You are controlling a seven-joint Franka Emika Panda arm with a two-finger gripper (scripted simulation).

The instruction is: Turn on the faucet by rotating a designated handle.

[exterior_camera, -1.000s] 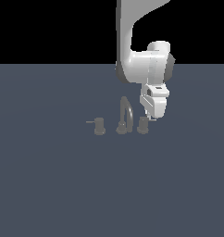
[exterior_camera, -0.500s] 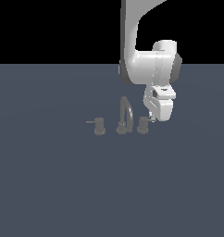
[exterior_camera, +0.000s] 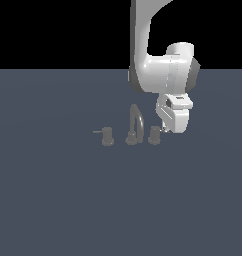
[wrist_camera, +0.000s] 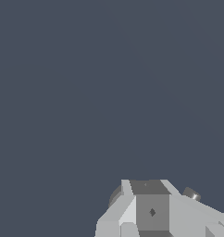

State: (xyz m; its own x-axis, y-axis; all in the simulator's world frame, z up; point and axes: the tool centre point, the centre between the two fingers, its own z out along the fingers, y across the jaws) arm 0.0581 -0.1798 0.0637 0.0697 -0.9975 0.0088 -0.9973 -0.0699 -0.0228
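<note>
Drifted a touch toward the exterior view's right since half a second back: white arm point(exterior_camera: 163, 75), its wrist block now a shade further from the faucet. Nothing else shifted; faucet parts sitting exactly where they were.

Down at the handle point(exterior_camera: 154, 135): short dark-grey knob, upright on the surface point(exterior_camera: 58, 200), just to the exterior view's right of the spout. Lever rod mostly hidden behind the gripper point(exterior_camera: 165, 130), which hangs right beside the knob, touching or nearly so; can't tell which. State of the jaws: cannot tell, fingertips lost against the knob and the white housing.

Out from there: faucet point(exterior_camera: 135, 126) with its arched gooseneck rising from a round base, centre of the trio. Further to the exterior view's left, twin knob point(exterior_camera: 107, 136), thin rod poking out leftward, well apart from the arm.

Wrist view: mostly bare grey-blue surface, pale gripper housing filling one edge, a rounded dark shape peeking from behind it. No containers anywhere in view.
</note>
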